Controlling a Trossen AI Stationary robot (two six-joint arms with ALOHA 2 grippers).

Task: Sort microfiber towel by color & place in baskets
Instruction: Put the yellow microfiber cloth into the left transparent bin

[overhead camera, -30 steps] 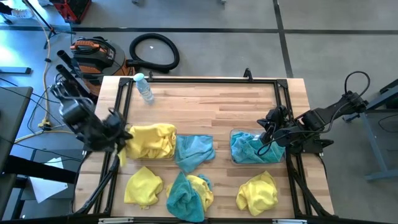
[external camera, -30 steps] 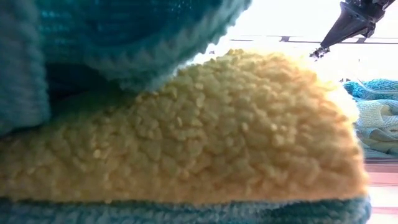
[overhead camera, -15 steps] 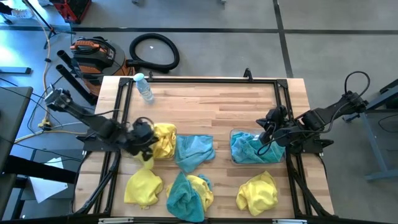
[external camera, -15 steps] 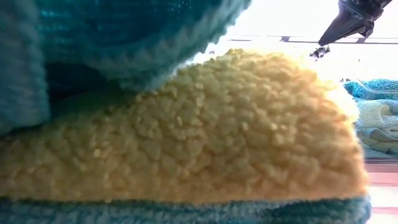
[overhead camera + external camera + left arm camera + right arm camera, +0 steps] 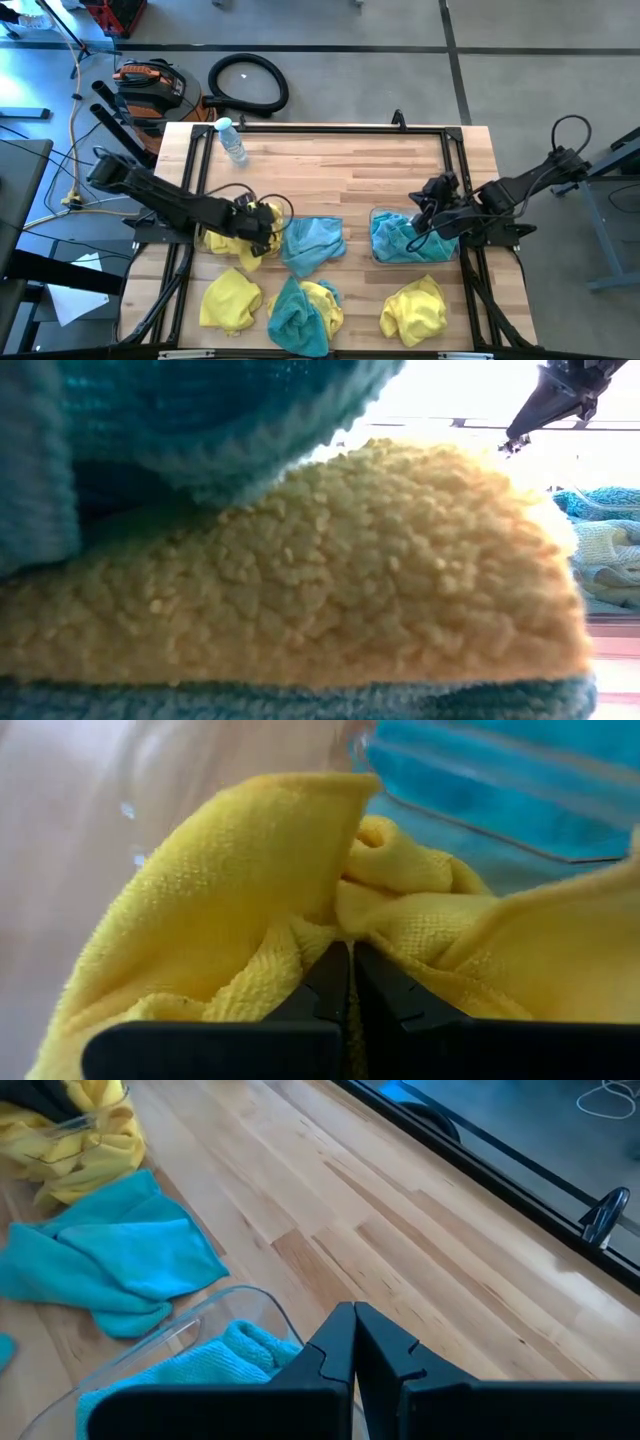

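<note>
Left tool [image 5: 262, 222] clamped on yellow towel [image 5: 260, 880]; right tool [image 5: 354, 1342] together, hovering.

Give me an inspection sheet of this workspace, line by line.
Surface: wooden table, bare at the far half.
Job's things: yellow towels in left basket; teal towels in right basket; loose teal towel, yellow towels at the near edge.
Clutter: water bottle at far left.
Grippers: left gripper shut on a yellow towel in the basket; right gripper shut, empty, above the teal basket.
Cables: cable loop on right arm.
Surroundings: hose coil, orange tool on floor.
</note>
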